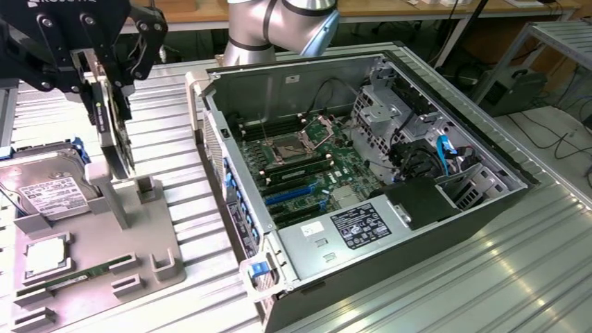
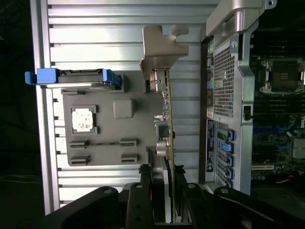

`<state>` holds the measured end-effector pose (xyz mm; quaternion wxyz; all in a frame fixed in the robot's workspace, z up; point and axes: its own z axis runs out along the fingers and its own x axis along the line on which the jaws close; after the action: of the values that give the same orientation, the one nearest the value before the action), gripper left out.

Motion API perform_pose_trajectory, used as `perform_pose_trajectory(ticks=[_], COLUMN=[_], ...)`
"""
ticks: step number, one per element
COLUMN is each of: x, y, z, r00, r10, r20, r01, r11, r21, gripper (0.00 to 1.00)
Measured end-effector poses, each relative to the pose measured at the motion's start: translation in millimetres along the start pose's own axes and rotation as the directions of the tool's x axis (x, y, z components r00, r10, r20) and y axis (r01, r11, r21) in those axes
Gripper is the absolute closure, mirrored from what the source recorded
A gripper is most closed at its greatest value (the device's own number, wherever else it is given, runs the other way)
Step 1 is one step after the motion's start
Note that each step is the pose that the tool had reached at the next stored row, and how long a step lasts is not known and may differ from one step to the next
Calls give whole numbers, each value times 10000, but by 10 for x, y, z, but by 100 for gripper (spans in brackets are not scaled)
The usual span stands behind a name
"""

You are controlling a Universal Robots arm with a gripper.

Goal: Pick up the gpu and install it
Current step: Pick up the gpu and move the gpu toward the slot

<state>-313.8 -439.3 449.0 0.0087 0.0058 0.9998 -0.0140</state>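
Observation:
The gpu [image 1: 113, 135] is a thin dark card that hangs upright from my gripper [image 1: 97, 76] at the exterior view's upper left. Its lower end is just over an upright post of the grey fixture [image 1: 138, 229]. The wrist view has the gpu [image 2: 167, 114] edge-on, its silvery end bracket [image 2: 161, 45] pointing away from me. My gripper [image 2: 164, 179] is shut on the card's near end, one black finger on each side. The open computer case [image 1: 370, 173] lies at the exterior view's right of the card, its motherboard and blue slots [image 1: 294, 198] exposed.
On the grey fixture sit a silver hard drive [image 1: 46, 194], a square chip [image 1: 44, 257] and a green memory stick [image 1: 88, 274]. The case's rear wall [image 2: 224, 86] stands close beside the card. The ribbed metal table [image 1: 518, 263] carries everything. Cables run inside the case.

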Motion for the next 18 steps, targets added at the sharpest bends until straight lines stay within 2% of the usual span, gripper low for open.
perform_pose_trajectory(ticks=[4, 18], x=[-40, -692], y=[1, 9], z=[-1, 19], r00=[10000, 10000], r10=[1, 0], r20=[-4, -1], r01=[-1, 0], r11=[10000, 10000], r21=[3, 0], gripper=[71, 71])
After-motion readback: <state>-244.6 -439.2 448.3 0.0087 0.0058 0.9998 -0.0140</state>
